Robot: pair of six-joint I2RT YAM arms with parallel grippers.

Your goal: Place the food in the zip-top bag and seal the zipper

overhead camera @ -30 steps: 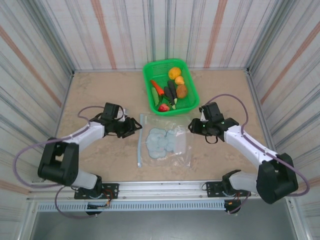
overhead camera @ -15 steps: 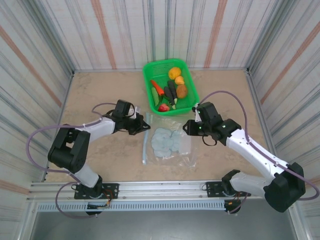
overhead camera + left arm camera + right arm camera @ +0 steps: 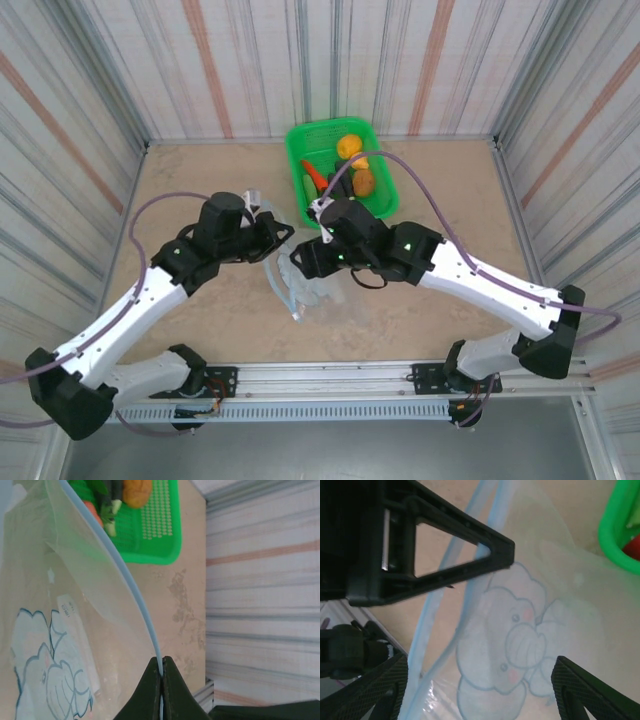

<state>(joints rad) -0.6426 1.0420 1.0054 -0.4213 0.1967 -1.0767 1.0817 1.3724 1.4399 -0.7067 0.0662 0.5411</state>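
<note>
Clamping the zipper (image 3: 143, 610) between closed left fingers (image 3: 150, 692), holding the mouth of the zip-top bag (image 3: 75, 630) raised above the worktop (image 3: 185, 595). Hovering over the bag with right fingers (image 3: 375, 692) spread wide, gripping nothing. Seemingly barely begun: food (image 3: 362, 182) beyond both fingers in the green basket (image 3: 297, 165); filling, sealing left.

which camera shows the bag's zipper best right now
Left wrist: the zipper runs sharp and unbroken in an arc down to the left gripper, whose jaws are shut on it. The right wrist view shows two blurred blue strips spread apart; the top view shows a short stretch between the arms.
</note>
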